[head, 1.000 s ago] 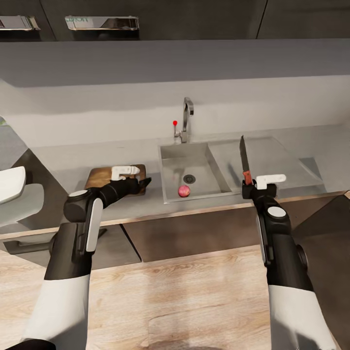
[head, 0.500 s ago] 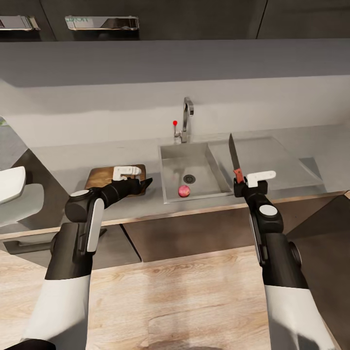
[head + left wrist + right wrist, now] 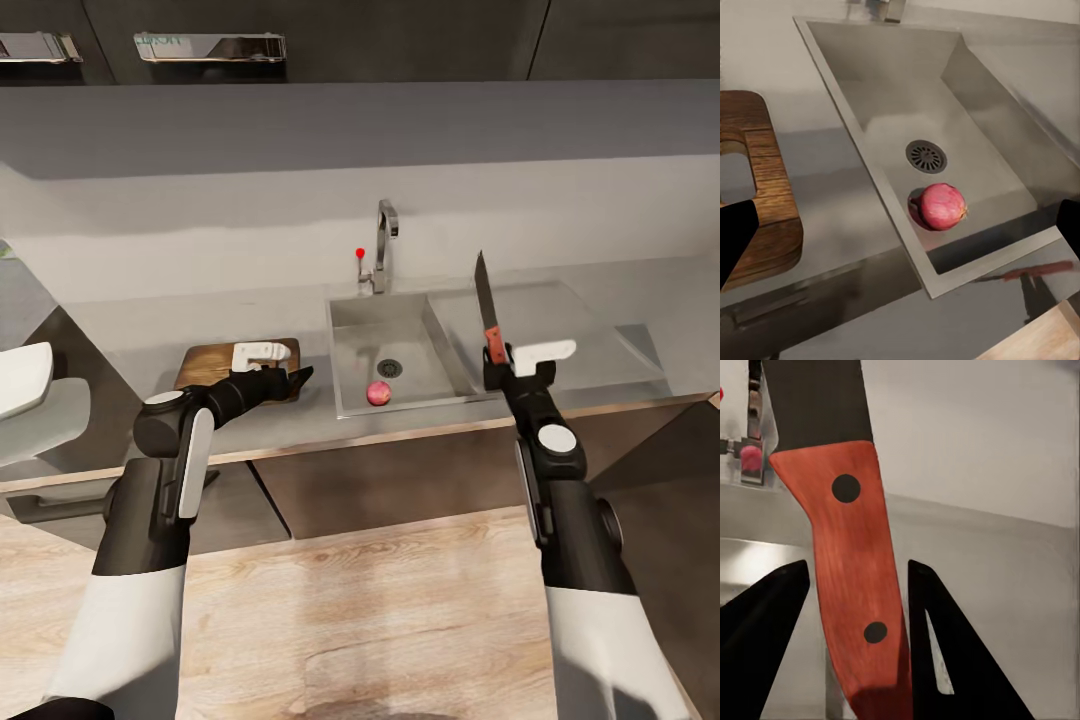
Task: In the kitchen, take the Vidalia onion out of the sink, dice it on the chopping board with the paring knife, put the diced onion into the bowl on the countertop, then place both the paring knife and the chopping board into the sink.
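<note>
A pinkish-red Vidalia onion [image 3: 378, 392] [image 3: 942, 205] lies in the sink [image 3: 352, 330] [image 3: 870, 82], next to the round drain. On the countertop [image 3: 130, 335] left of the sink lies the dark wooden chopping board [image 3: 205, 363] [image 3: 765, 202]. Between the board's right end and the sink hangs my left gripper [image 3: 296, 378] [image 3: 901, 226], open and holding nothing. My right gripper [image 3: 497, 368] [image 3: 862, 660] is shut on the red handle of the paring knife [image 3: 487, 315] [image 3: 851, 562]. The dark blade points up over the drainboard, just right of the basin.
A chrome tap [image 3: 385, 240] with a red-tipped lever [image 3: 360, 254] stands behind the basin. The flat drainboard [image 3: 570, 320] stretches to the right. A white rounded object [image 3: 20, 378] shows at the left edge. Dark cabinets sit under the counter, with wooden floor below.
The right arm shifted the knife left toward the basin and then lifted it a little, with the blade now more upright. The left arm has hardly moved.
</note>
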{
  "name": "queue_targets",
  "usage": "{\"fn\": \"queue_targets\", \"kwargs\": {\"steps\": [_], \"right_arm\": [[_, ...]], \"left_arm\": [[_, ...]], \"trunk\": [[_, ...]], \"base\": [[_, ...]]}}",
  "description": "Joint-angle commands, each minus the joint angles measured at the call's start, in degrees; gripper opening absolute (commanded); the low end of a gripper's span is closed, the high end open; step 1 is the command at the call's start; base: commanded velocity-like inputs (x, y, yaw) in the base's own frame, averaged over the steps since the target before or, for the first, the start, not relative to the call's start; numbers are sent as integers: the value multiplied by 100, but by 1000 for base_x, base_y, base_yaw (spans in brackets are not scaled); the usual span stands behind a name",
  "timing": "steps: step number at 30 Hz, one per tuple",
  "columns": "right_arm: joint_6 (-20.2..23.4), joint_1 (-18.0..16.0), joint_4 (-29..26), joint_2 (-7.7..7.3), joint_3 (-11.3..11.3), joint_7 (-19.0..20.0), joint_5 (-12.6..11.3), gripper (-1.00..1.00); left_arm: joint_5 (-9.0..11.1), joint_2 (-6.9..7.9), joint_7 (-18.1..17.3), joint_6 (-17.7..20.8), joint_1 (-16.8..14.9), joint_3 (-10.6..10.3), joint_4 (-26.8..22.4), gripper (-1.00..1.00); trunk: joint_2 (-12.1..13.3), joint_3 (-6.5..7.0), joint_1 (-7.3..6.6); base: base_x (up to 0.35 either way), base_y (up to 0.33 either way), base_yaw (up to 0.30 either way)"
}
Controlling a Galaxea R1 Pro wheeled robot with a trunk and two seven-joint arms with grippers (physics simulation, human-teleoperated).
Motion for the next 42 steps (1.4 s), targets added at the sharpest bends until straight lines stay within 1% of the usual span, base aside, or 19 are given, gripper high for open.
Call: {"fn": "queue_targets", "kwargs": {"steps": [1,2,3,4,9,16,27,35,42], "right_arm": [[-206,3,-10,6,-69,47,59,-100],[-310,6,-9,6,-97,47,59,-100],[-572,13,-7,6,-168,48,58,-100],[-697,16,-9,6,-206,47,58,-100],[-892,20,-6,6,-286,47,59,-100],[-921,20,-9,6,-296,46,59,-100],[-922,20,-9,6,-296,46,59,-100],[-922,20,-10,6,-296,46,59,-100],[-922,20,-9,6,-296,46,59,-100]], "left_arm": [[9,-5,-23,39,-6,14,-4,100],[9,-5,-23,37,-6,14,-4,100],[9,-5,-23,38,-6,17,-4,100],[9,-5,-23,38,-6,19,-4,100],[9,-2,-23,38,-6,16,-3,100],[9,-5,-18,31,-6,14,4,100],[0,-5,-15,30,-6,14,5,100],[-2,-5,-14,30,-6,14,5,100],[-5,-5,-14,30,-6,14,5,100]], "trunk": [[-10,-10,3],[-10,-10,3],[-10,-10,3],[-10,-10,3],[-10,-10,3],[-10,-11,3],[-10,-48,3],[-10,10,3],[-10,75,3]], "base": [[0,0,0],[0,0,0],[0,0,0],[0,0,0],[0,0,0],[17,-47,2],[82,-269,78],[84,-286,3],[16,-64,0]]}}
